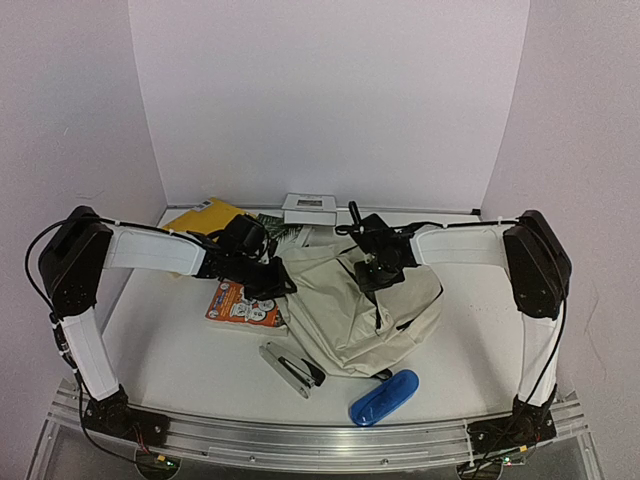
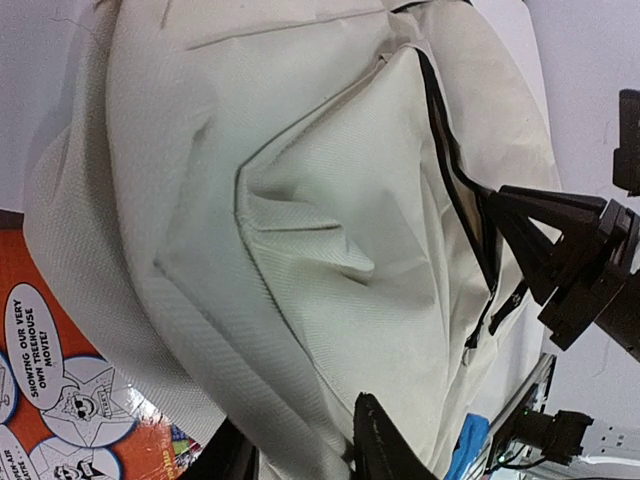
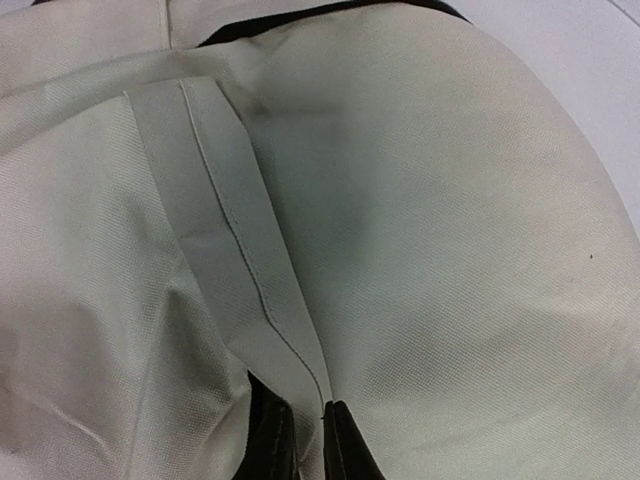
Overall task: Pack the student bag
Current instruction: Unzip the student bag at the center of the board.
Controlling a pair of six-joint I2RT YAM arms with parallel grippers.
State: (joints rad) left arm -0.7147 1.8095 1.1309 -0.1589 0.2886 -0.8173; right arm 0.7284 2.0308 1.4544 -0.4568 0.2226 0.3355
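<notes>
The student bag (image 1: 350, 305) is a cream fabric backpack lying crumpled mid-table, with a black zipper (image 2: 465, 190) running down its pocket. My left gripper (image 1: 282, 283) is at the bag's left edge, closing on a fold of its fabric (image 2: 300, 440). My right gripper (image 1: 376, 272) is on the bag's top, its fingers pinched on a stitched seam flap (image 3: 310, 425). The bag fills both wrist views (image 3: 400, 200). An orange comic book (image 1: 240, 305) lies partly under the bag's left side (image 2: 60, 360).
A silver stapler (image 1: 292, 367) and a blue case (image 1: 385, 397) lie at the near edge. A yellow book (image 1: 198, 216), a dark green book (image 1: 283, 232) and a white box (image 1: 309, 208) sit at the back by the wall.
</notes>
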